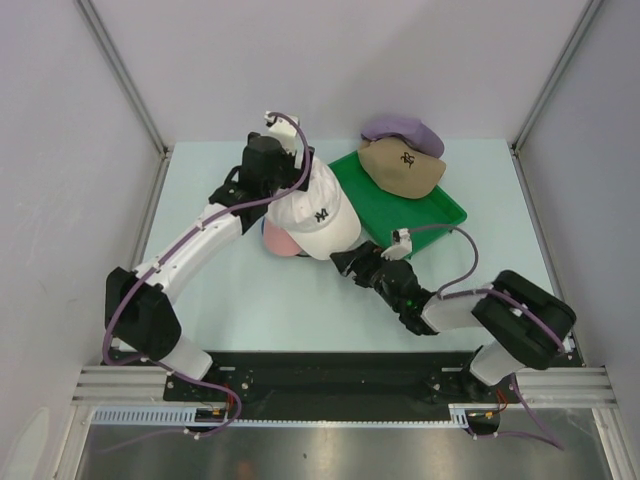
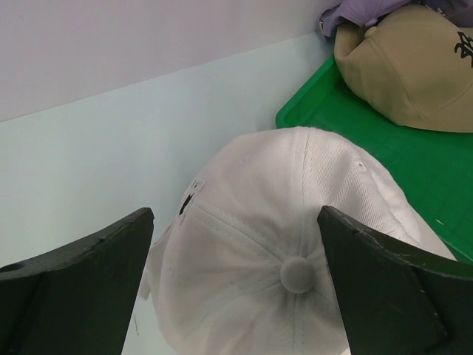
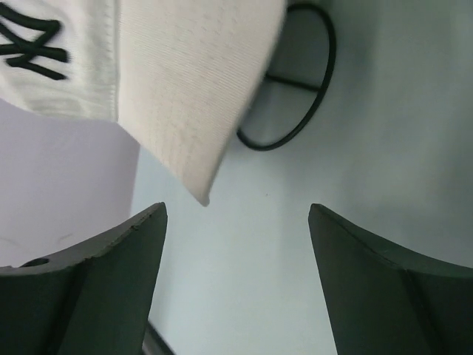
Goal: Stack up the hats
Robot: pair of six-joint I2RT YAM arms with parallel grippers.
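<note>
Currently, white cap (image 1: 318, 212) is seated on pink cap (image 1: 278, 240) at the left edge of green tray (image 1: 450, 212), brim pointed at right gripper (image 1: 345, 265), whose jaws are held apart just clear of the brim tip. Left gripper (image 1: 296, 182) is spread wide over the crown, empty. Tan cap (image 1: 405, 165), on the tray beside lavender cap (image 1: 400, 128), lies beyond the right gripper; that arm is judged nearer.

white cap (image 2: 295, 214): matt woven cloth | tray (image 2: 414, 163): glossy green plastic

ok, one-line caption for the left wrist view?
Left gripper open above the white cap's crown; tan cap on the green tray beyond, lavender cap behind it.
</note>
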